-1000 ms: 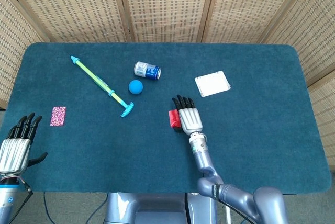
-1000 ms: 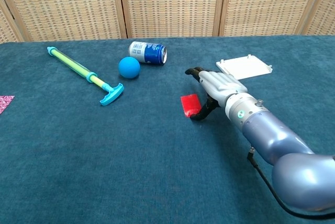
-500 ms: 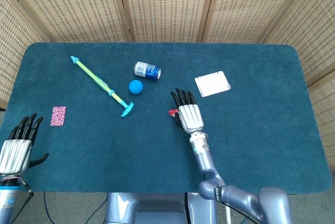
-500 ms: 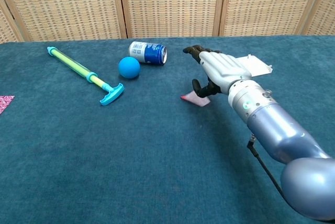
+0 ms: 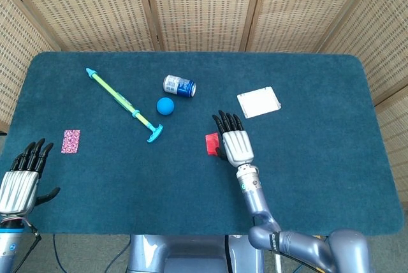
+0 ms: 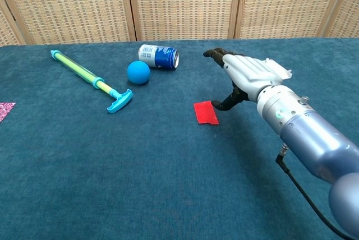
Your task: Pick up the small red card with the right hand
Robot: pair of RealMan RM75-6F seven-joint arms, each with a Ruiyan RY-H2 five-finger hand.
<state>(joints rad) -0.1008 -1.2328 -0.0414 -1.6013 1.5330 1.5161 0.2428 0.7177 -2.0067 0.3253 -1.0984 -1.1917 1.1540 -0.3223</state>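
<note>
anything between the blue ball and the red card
Nothing: in the chest view only bare blue cloth runs from the blue ball to the small red card. The head view agrees.

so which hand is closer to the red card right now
Right. The right hand hovers just beside the red card, fingers apart, holding nothing, while the card lies flat on the table. The left hand sits at the table's near left edge, far from the card.

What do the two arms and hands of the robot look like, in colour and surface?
Both hands have silver ribbed backs and black fingers: right hand, left hand. The right arm is glossy blue-grey metal, with a small green mark at the wrist and a thin black cable hanging below.
</note>
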